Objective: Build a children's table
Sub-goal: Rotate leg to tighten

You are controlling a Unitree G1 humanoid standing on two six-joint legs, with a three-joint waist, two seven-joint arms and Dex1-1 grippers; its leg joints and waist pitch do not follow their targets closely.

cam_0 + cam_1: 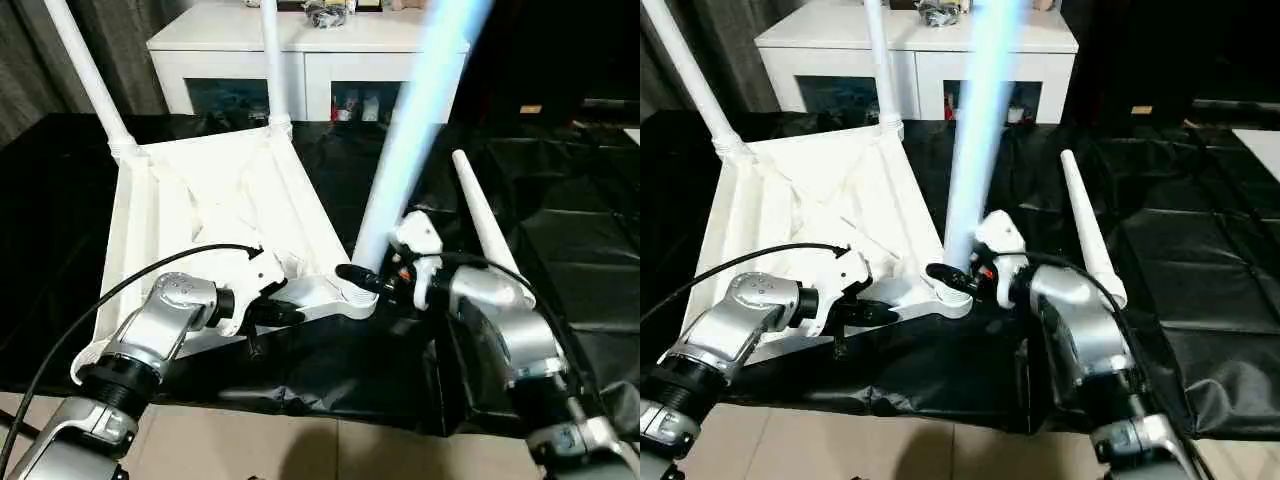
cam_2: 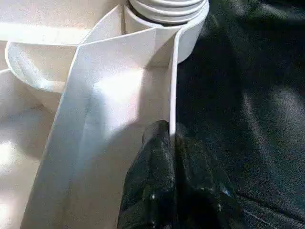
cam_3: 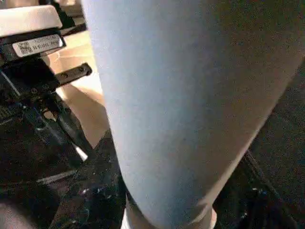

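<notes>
I have the tabletop upside down on the black sheet, its ribbed underside facing me, at about ten o'clock in the head view. Two legs already stand in the far corner sockets, one at eleven o'clock and one at twelve. A third leg stands in the near corner socket at centre; the fourth lies loose on the sheet at three o'clock.

My right gripper is clasped around the base of that third leg, just above the socket. My left gripper is clenched on the tabletop's thin side wall near the same corner.

My worry is cross-threading: the leg leans slightly, and turning it askew could jam it. The left pinch is on a thin edge, so torque might slide the tabletop free.

The leg blocks the right wrist view, so I cannot see how far the threads are seated. All three standing legs are cut off at the top.
</notes>
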